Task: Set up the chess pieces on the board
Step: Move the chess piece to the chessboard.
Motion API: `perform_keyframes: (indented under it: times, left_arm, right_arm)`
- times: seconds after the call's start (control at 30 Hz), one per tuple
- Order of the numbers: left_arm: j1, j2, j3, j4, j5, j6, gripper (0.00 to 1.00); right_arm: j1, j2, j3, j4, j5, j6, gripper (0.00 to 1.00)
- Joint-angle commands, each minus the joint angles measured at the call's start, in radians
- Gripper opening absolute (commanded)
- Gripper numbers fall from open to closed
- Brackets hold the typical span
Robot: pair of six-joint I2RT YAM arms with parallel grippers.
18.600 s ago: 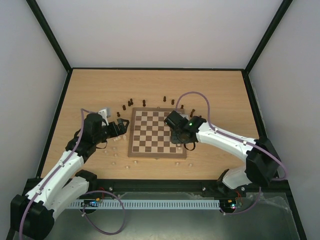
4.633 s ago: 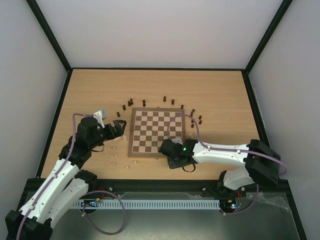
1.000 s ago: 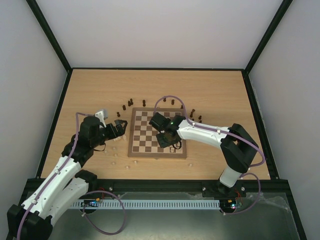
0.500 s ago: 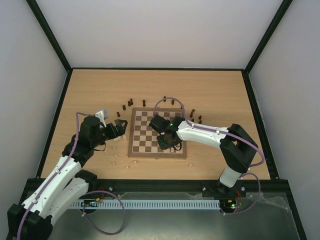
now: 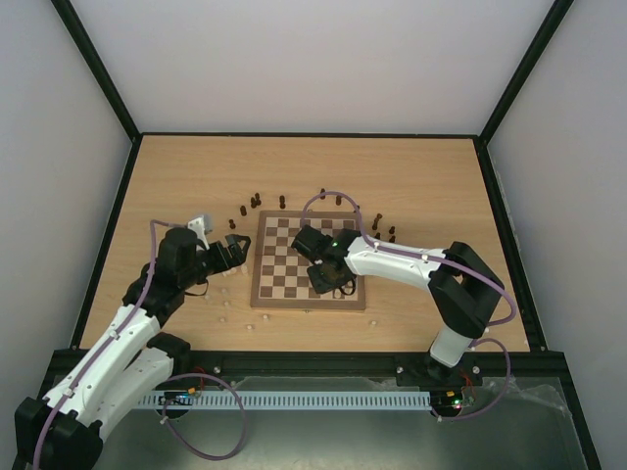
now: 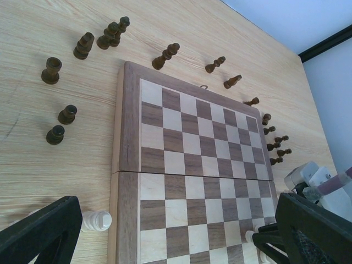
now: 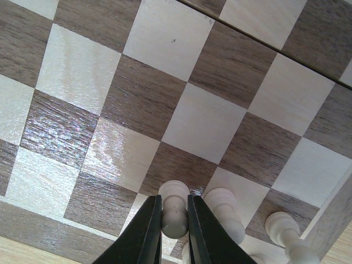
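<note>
Cream piece (image 7: 174, 192) pinched by right gripper (image 7: 174, 208), arm (image 5: 392, 259) reaching left over board (image 7: 203, 126).

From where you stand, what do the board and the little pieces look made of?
All wood, it seems: the board shows grain and a varnish-like glint; the pale pieces look smooth, turned, unstained; the dark pieces look stained brown, slightly glossy.

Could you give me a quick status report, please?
Left tool open, empty. Right tool shut on cream chess piece, at second row from board edge. Another cream piece close beside.
</note>
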Motion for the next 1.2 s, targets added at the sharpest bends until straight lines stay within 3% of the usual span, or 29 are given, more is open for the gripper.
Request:
perform_keyframes:
  times: [0.0, 0.7, 1.03, 1.17]
  left_arm:
    - [-0.004, 0.006, -0.012, 0.013, -0.001, -0.002, 0.99]
    - [-0.006, 0.019, -0.012, 0.019, -0.003, -0.001, 1.0]
    - [-0.005, 0.023, -0.009, 0.024, -0.003, -0.002, 1.0]
    - [-0.005, 0.022, -0.008, 0.024, -0.004, -0.003, 1.0]
  right_arm:
    - [0.005, 0.028, 0.001, -0.044, 0.02, -0.002, 0.14]
    - [-0.019, 0.043, 0.012, -0.019, 0.031, -0.012, 0.14]
    - [-0.019, -0.004, 0.017, -0.011, 0.015, -0.02, 0.22]
    - [-0.018, -0.051, 0.021, -0.007, 0.003, -0.019, 0.3]
